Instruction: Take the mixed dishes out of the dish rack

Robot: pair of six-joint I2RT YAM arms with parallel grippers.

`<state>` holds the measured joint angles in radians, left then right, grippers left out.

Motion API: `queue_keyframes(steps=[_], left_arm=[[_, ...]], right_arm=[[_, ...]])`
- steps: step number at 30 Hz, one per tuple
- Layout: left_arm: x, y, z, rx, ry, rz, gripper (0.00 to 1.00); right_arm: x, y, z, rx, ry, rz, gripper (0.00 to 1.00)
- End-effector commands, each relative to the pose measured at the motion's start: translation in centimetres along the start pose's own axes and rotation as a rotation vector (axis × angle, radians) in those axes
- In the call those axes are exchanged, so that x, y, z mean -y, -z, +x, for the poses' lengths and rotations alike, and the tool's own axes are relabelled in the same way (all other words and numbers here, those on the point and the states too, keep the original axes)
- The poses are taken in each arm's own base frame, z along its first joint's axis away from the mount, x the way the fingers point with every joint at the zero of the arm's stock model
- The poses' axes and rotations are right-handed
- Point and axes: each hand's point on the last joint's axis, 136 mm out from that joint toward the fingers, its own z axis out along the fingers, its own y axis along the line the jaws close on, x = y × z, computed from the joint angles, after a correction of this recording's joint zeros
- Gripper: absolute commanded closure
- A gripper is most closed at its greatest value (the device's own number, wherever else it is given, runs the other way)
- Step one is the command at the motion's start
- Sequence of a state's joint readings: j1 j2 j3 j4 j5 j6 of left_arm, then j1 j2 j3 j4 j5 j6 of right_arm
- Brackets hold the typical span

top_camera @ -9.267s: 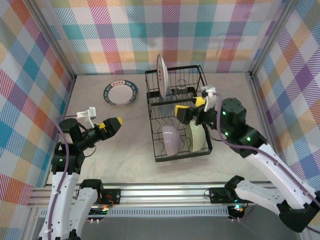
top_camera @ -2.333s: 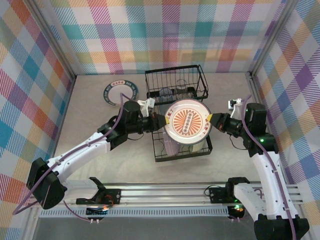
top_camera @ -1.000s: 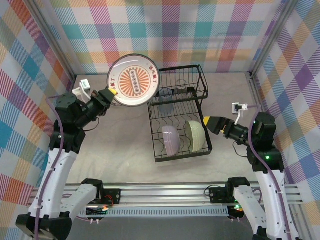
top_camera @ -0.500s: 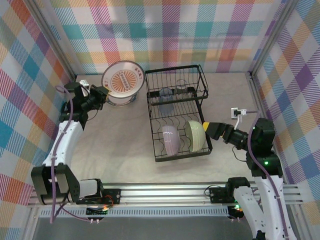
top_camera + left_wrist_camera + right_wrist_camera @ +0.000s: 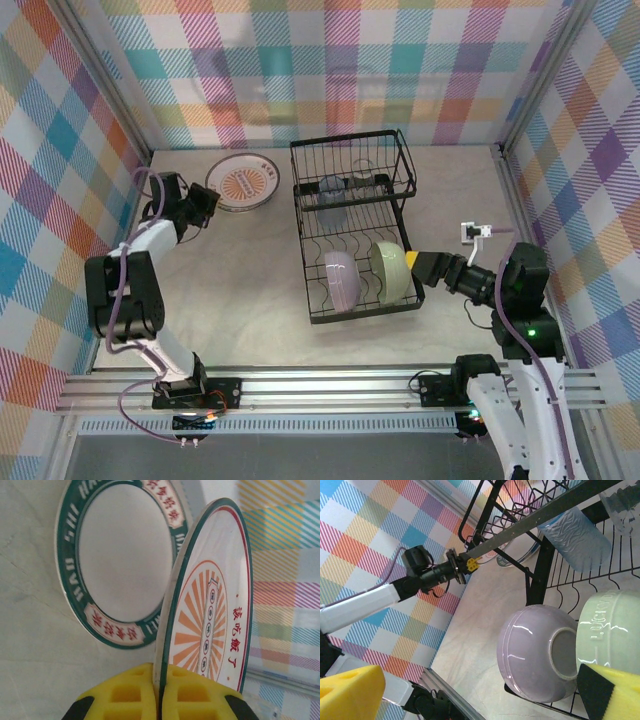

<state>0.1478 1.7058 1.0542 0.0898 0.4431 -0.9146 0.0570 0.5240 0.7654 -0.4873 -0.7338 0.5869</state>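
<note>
The left gripper (image 5: 160,692) clamps the sunburst plate (image 5: 210,610) by its rim, tilted over the green-rimmed plate (image 5: 120,555) at the rack's (image 5: 350,137) 10 o'clock. The right gripper (image 5: 420,265) is spread wide at the rack's 4 o'clock, just beside the green bowl (image 5: 392,270). The lavender bowl (image 5: 340,278) and the tumbler (image 5: 331,195) sit in the rack.

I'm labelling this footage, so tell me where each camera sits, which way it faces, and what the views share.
Top external: above and behind, looking down on the dish rack and both arms.
Left wrist: faces along the left gripper, shut on the sunburst plate, toward a flat green-rimmed plate.
Right wrist: faces past the open right gripper at the lavender bowl and pale green bowl.
Shared: top and right wrist views both show those bowls.
</note>
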Motion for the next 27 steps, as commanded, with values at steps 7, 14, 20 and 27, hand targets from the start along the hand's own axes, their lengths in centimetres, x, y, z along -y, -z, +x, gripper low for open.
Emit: queue_keyframes(steps=[7,14,20,27], left_arm=[[1.4,-2.8,-3.9,0.049,-0.051,0.054,1.00],[-0.8,-5.0,-5.0,0.032,-0.036,0.018,1.00],[-1.3,-6.0,-5.7,0.029,-0.045,0.008,1.00],[-1.8,-6.8,-5.8,0.014,-0.043,-0.008,0.94]], right_arm=[[0.6,0.1,1.3,-0.019,-0.011,0.002,0.01],[0.9,0.1,1.5,-0.021,-0.024,0.008,0.01],[1.2,0.2,1.7,-0.020,-0.032,0.022,0.01],[1.5,0.2,2.2,-0.023,-0.045,0.031,0.01]])
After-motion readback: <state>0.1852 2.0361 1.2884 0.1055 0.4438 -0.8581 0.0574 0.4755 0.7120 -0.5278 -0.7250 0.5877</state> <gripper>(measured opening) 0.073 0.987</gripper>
